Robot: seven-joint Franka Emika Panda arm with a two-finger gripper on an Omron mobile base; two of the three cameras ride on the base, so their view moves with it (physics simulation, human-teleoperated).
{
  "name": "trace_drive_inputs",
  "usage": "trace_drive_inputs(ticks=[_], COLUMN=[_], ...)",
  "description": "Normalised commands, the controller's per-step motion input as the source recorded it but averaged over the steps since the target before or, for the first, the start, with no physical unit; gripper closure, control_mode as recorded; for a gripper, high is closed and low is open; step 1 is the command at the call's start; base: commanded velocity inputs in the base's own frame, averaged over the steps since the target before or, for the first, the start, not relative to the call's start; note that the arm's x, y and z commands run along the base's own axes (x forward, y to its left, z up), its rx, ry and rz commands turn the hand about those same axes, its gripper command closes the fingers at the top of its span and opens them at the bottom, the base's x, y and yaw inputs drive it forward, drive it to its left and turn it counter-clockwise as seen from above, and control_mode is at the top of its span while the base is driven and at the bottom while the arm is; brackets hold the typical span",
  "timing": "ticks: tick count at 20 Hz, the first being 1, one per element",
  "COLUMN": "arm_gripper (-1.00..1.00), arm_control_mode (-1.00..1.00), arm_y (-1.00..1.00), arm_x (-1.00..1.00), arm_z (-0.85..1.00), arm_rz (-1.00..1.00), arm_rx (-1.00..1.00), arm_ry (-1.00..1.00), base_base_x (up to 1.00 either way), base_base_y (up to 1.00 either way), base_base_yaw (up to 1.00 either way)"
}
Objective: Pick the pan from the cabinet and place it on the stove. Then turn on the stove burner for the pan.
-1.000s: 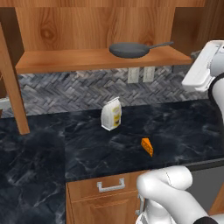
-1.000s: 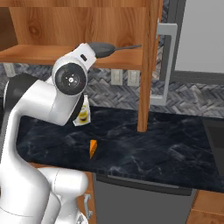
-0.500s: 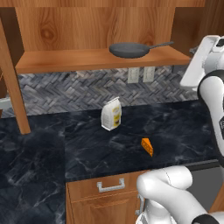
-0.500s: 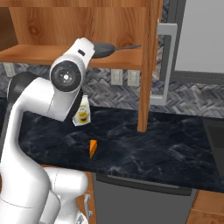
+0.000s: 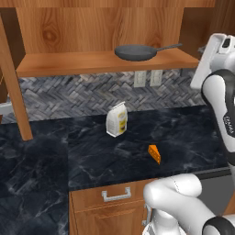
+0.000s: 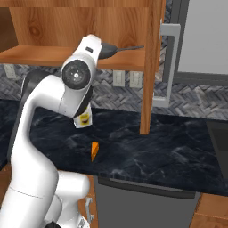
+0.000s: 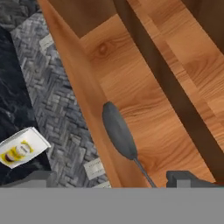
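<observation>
The dark grey pan (image 5: 135, 52) lies on the shelf of the open wooden cabinet (image 5: 92, 62), its thin handle pointing right. In the right base view the pan (image 6: 111, 48) peeks out behind my white hand (image 6: 91, 46). The hand view shows the pan (image 7: 117, 130) edge-on on the cabinet shelf (image 7: 144, 100), just ahead of my gripper (image 7: 111, 179). The gripper is open, with its fingertips (image 7: 183, 177) wide apart and nothing between them. The pan's handle runs down toward the gap between them. The stove is out of view.
A white bag with a yellow label (image 5: 117, 119) stands on the black marble counter (image 5: 55, 156). An orange wedge (image 5: 154, 153) lies nearer the front edge. The open cabinet doors hang edge-on (image 5: 11, 82) (image 6: 151, 67). A drawer with a horizontal handle (image 5: 114, 195) sits below the counter.
My hand has risen a little and come closer to the shelf and the pan's handle. The pan, bag and wedge have not moved. The gripper stays open.
</observation>
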Motion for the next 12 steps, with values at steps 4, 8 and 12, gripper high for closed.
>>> trace_drive_inputs(ticks=[4,8,12], arm_gripper=[-1.0,-1.0,-1.0], arm_control_mode=[-1.0,-1.0,-1.0], arm_y=[-0.18,-0.2,-0.16], arm_x=[0.49,0.49,0.48], arm_z=[0.0,0.0,0.0], arm_rz=[-0.01,-0.01,0.0], arm_rx=[-0.15,-0.14,-0.12], arm_ry=[-0.04,-0.04,-0.05], base_base_x=[0.0,0.0,0.0], base_base_y=[0.0,0.0,0.0], base_base_yaw=[0.0,0.0,0.0])
